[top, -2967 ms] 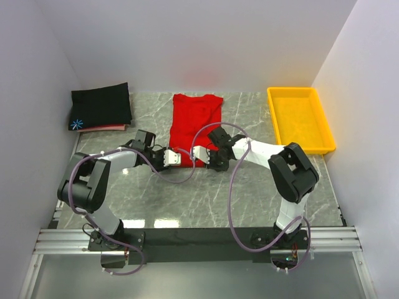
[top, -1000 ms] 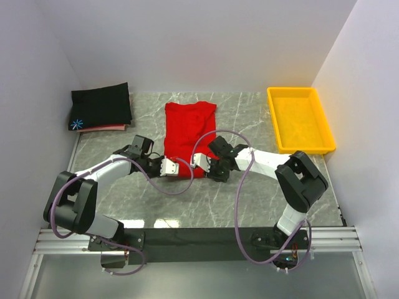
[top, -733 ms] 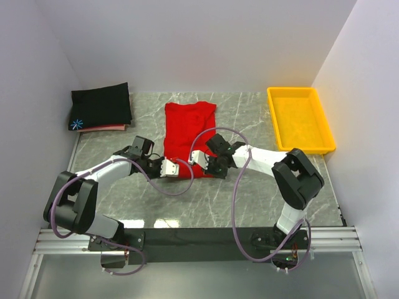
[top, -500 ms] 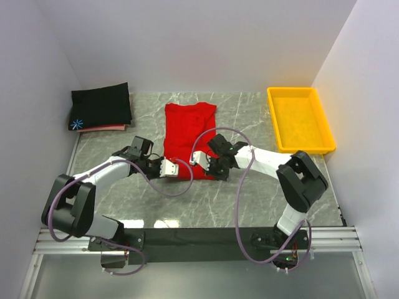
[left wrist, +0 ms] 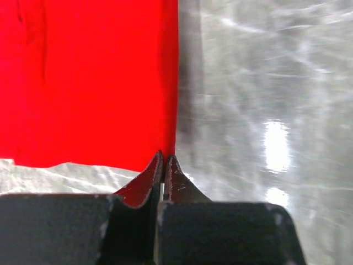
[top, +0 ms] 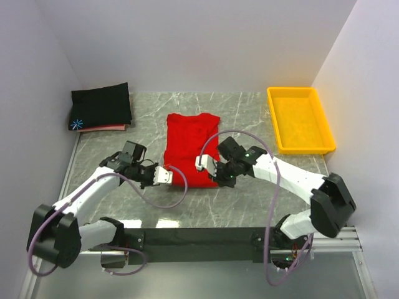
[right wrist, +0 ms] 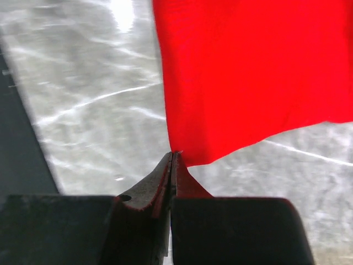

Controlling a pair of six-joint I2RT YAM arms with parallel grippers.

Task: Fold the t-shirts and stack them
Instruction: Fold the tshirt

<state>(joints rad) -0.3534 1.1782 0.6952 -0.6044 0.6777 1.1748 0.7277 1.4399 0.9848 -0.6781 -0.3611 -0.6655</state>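
From above, the red t-shirt point(top: 192, 146) now lies closer to the near edge of the table point(top: 249, 205) than it did three seconds ago, when it sat up toward the back edge. A second ago it was skewed to the left, and now its sides run squarer to the table's edges. Both my arms have drawn back toward their bases with it. I take this as a drag to straighten the cloth and bring it within reach for the next fold. It is not yet stacked. My left gripper point(top: 164, 175) is at the shirt's near left corner, and my right gripper point(top: 207, 167) is on its near edge toward the right corner. The black t-shirt point(top: 100, 106) lies folded in the back left corner on the pale pink t-shirt point(top: 105, 128), of which only a strip shows. That pile is well apart from the red shirt. The yellow tray point(top: 299, 118) sits in the back right corner.

In my left wrist view, my left gripper point(left wrist: 164, 160) has its jaws pressed together, pinching the corner of the red t-shirt point(left wrist: 88, 77). The cloth spreads flat away from my fingertips, with bare marble beside it.

In my right wrist view, my right gripper point(right wrist: 172, 157) is likewise clamped tight on a corner of the red t-shirt point(right wrist: 253, 72). The cloth fans out smooth from the pinch.
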